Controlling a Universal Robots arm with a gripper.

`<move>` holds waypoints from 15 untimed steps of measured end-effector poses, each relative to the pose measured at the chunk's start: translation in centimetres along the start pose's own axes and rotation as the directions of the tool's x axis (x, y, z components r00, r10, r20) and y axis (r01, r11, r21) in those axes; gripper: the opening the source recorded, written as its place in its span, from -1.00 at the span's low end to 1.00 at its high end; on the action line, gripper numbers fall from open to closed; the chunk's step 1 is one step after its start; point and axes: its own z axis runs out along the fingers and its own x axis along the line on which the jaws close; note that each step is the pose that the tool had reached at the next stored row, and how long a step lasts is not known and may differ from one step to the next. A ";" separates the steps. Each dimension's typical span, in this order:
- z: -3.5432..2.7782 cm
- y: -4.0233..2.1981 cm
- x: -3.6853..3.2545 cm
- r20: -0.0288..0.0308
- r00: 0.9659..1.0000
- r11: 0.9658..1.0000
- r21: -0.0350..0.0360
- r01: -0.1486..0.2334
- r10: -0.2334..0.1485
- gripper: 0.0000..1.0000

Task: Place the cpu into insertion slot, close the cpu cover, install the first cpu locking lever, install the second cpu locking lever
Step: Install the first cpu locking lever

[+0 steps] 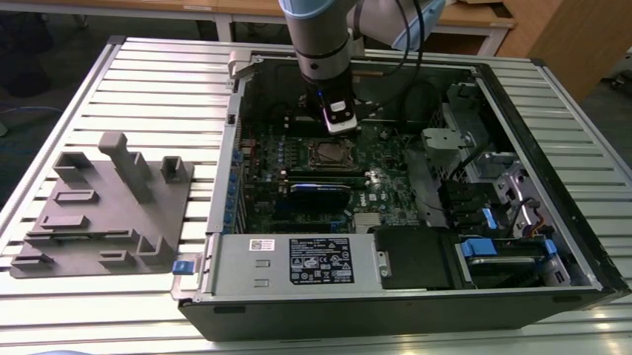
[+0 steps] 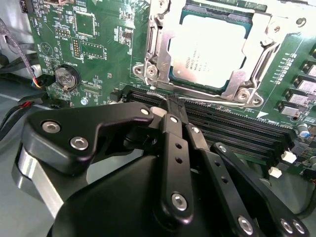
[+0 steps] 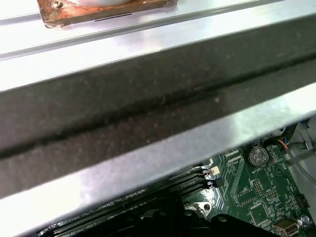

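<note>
Closest up, the black gripper (image 2: 173, 106) is clenched, fingers pressed together, its tips at the thin silver locking lever (image 2: 217, 101) along the socket's edge; whether they pinch it I cannot tell. In the exterior view the open computer case (image 1: 395, 318) has a grey fixture (image 1: 109, 207) at its nine o'clock. On the green motherboard (image 1: 390, 185), the insertion slot (image 1: 331, 166) lies at the gripper's six o'clock. The cpu cover (image 2: 159, 47) lies flat over the seated cpu (image 2: 210, 47).
</note>
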 end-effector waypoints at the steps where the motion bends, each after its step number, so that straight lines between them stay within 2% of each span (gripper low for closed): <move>1: 0.02 -0.02 0.00 0.000 1.000 1.000 0.000 0.000 0.000 -0.79; 15: 0.20 -0.60 -0.16 0.000 1.000 1.000 0.000 0.000 0.000 -0.79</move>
